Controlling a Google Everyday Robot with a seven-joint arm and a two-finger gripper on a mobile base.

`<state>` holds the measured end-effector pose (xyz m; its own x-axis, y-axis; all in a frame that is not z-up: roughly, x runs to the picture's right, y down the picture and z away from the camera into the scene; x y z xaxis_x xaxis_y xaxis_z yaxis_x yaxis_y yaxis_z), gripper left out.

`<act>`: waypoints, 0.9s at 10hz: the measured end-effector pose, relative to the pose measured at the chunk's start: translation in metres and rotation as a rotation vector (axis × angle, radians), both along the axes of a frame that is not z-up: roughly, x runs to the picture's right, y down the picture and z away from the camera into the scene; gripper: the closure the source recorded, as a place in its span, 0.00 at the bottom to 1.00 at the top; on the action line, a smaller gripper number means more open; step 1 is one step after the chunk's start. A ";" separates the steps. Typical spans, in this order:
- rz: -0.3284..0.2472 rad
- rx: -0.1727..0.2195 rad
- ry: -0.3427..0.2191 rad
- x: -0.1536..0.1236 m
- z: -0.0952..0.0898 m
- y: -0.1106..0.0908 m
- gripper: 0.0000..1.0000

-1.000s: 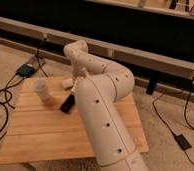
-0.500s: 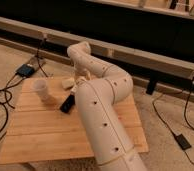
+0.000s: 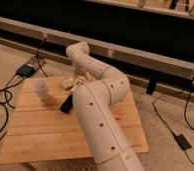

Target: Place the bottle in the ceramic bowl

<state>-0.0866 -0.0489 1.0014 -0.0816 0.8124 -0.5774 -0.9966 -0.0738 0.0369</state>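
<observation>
My arm reaches across the wooden table point(image 3: 35, 130) and bends down at its far edge. The gripper point(image 3: 80, 76) hangs there, just right of a flat cream block point(image 3: 67, 83). A black, oblong object lies at the arm's left side. The bottle is not in view, either hidden by the arm or in the gripper; I cannot tell which.
A translucent white cup point(image 3: 41, 90) stands upright at the table's far left. Black cables and a small box point(image 3: 25, 70) lie on the floor to the left. A long low ledge point(image 3: 150, 60) runs behind the table. Another cable lies on the floor at the right.
The arm's far end has shifted slightly to the right. The cup, block and black object have not moved.
</observation>
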 end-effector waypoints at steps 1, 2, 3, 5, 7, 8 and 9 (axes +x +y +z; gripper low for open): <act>0.013 -0.001 0.006 0.001 0.005 0.003 0.35; 0.019 -0.004 0.008 0.001 0.008 0.005 0.35; 0.026 -0.007 0.011 0.002 0.012 0.009 0.35; 0.035 -0.014 0.014 0.005 0.019 0.014 0.35; 0.037 -0.019 0.017 0.007 0.023 0.016 0.49; 0.033 -0.020 0.015 0.008 0.023 0.016 0.59; 0.031 -0.020 0.012 0.008 0.022 0.015 0.69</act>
